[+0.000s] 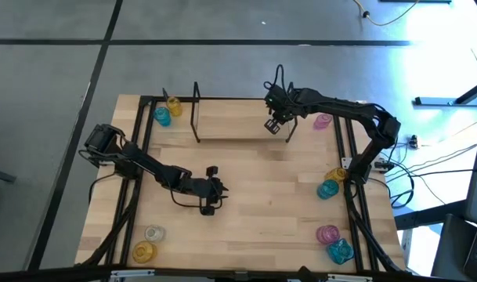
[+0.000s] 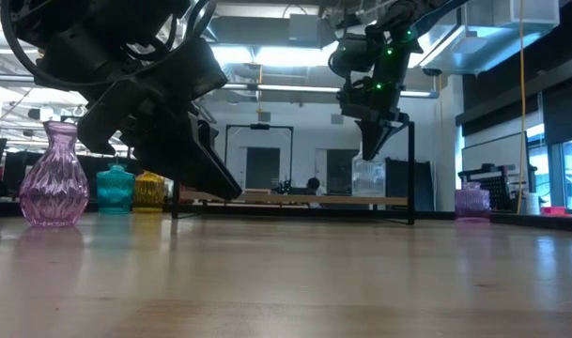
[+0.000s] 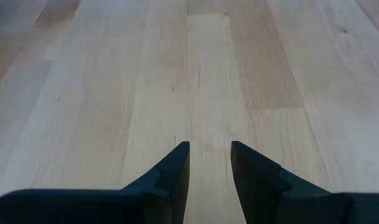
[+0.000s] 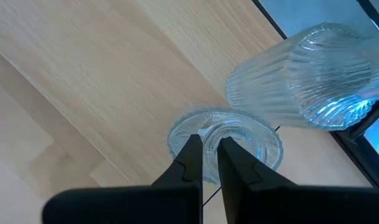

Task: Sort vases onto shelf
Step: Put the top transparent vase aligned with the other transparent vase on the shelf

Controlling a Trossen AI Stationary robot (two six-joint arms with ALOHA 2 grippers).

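Right hand [image 4: 210,155] pinches the clear vase's [image 4: 239,140] rim, vase directly beneath it.

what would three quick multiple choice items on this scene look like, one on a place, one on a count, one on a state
1. Where is the clear vase that the right tool is on?
A. in the left tool
B. on the floor
C. on the shelf, at its right end

2. How many vases stand just outside the shelf's left end?
A. none
B. two
C. five

3. How is the left tool?
A. open and empty
B. shut on a pink vase
C. shut on a yellow vase

Answers:
1 C: the low view shows the clear vase on the shelf board under the right tool, and the high view puts that tool at the right end.
2 B: the high view shows a yellow vase and a teal vase there.
3 A: its wrist view shows bare table between its parted fingers.
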